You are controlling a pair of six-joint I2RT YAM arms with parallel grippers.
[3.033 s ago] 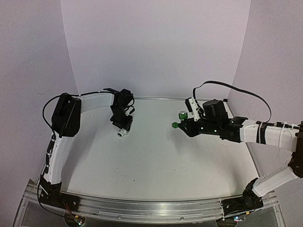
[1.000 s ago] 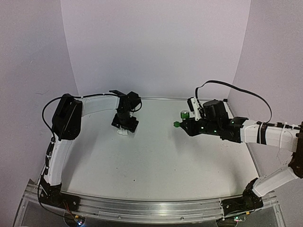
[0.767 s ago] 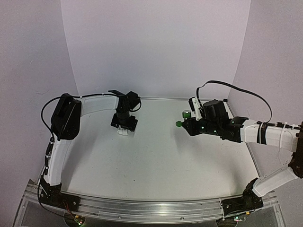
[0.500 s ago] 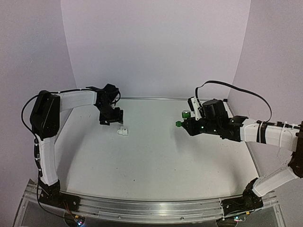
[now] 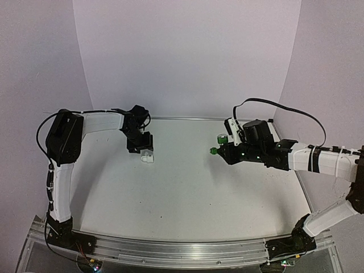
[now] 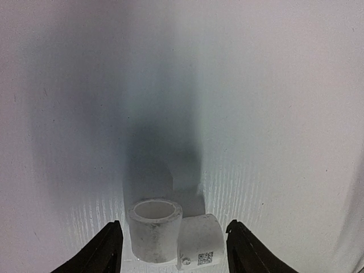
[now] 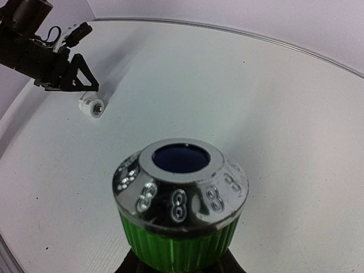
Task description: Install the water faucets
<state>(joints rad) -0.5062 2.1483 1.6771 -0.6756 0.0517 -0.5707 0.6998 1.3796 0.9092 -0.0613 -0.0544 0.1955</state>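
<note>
Since the bench is the biggest thing here, starting there: plain white, with both arms reaching toward its far edge. The left arm comes in along the left edge and the right arm from the right edge.

The right tool is clamped on the green tap, held above the bench toward the far right corner. Its chrome-topped knob faces back at the wrist camera, and a green end pokes out toward the left edge.

The left tool is spread open near the far left corner. Its fingers straddle the white fitting with a thin gap on each side, gripping nothing. The fitting lies on the bench, long axis running across from finger to finger, with one open tube mouth on the left and a stub with a tiny code sticker on the right.

Half a second ago the left tool was off toward the left edge, clear of the fitting. Now it's over it. The fitting, the tap and the right arm haven't moved.

Hard to see: the knob hides the right tool's fingers in its wrist view, the fitting's lower part is only just inside the frame, and the sticker is unreadable.
</note>
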